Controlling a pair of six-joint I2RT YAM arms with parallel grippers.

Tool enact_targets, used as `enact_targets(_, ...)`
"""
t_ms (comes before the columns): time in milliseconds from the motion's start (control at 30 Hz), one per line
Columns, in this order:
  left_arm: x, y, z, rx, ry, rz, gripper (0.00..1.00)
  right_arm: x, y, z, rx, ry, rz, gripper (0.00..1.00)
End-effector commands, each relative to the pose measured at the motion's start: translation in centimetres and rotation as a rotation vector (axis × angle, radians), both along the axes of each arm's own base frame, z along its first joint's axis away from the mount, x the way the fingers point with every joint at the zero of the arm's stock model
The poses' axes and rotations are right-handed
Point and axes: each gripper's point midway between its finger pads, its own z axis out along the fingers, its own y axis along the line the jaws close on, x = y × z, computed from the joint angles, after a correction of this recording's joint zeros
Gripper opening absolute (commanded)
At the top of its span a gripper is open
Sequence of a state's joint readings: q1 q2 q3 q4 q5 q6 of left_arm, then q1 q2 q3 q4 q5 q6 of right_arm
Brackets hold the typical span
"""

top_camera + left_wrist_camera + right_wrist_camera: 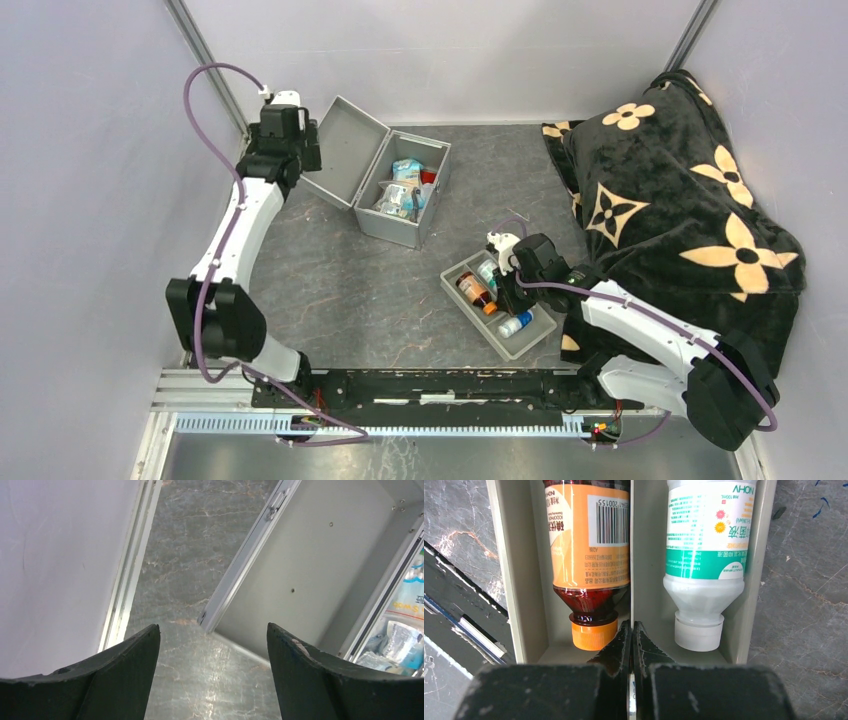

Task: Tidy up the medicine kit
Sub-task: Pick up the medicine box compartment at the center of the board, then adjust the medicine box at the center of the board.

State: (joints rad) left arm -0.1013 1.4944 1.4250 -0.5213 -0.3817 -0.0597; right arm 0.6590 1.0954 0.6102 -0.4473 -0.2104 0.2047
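The medicine kit (395, 230), a silver-grey metal case, stands open at the back left with packets inside and its lid (345, 150) laid back. My left gripper (308, 148) is open and empty just left of the lid. The left wrist view shows the lid's inside (310, 580) and the packets (405, 630) beyond my gripper (213, 630). My right gripper (507, 295) is shut over the grey divided tray (530, 345). In the right wrist view my gripper (631, 625) sits over the divider between a brown orange-capped bottle (589, 540) and a white bottle (706, 545). I cannot tell whether it pinches the divider.
A small white bottle with a blue cap (515, 323) lies in the tray's near end. A black blanket with cream flowers (680, 190) is heaped at the right, close to the tray's corner. Walls close in the left, back and right.
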Motion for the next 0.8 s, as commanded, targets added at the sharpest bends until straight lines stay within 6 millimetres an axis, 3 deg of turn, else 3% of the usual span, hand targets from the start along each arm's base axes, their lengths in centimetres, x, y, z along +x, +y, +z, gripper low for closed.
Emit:
enact_targets(0,2.7,-0.3,1.1,0.089,-0.009,-0.092,0.82,0.7,1.1,1.8,0.062,-0.061,0.030,0.00)
enact_targets(233,4.3,-0.4,-2.9,0.115,0.106,-0.116,0.78,0.6,1.0,1.5,0.058,-0.053,0.034,0.00)
enact_targets(333,4.6,0.2,-3.6,0.137,0.131,-0.086,0.74,0.5,1.0,1.4,0.058,-0.050,0.037,0.00)
enact_targets(500,5.0,-0.3,-3.8,0.124,0.136,-0.099,0.65,0.6,1.0,1.6,0.066,-0.063,0.033,0.00)
enact_targets(633,4.7,-0.7,-3.4,0.119,0.132,-0.109,0.50,0.8,1.0,1.9,0.070,-0.076,0.020,0.00)
enact_targets(767,4.1,-1.2,-3.0,0.123,0.131,-0.113,0.41,1.0,1.1,2.4,0.085,-0.089,0.010,0.00)
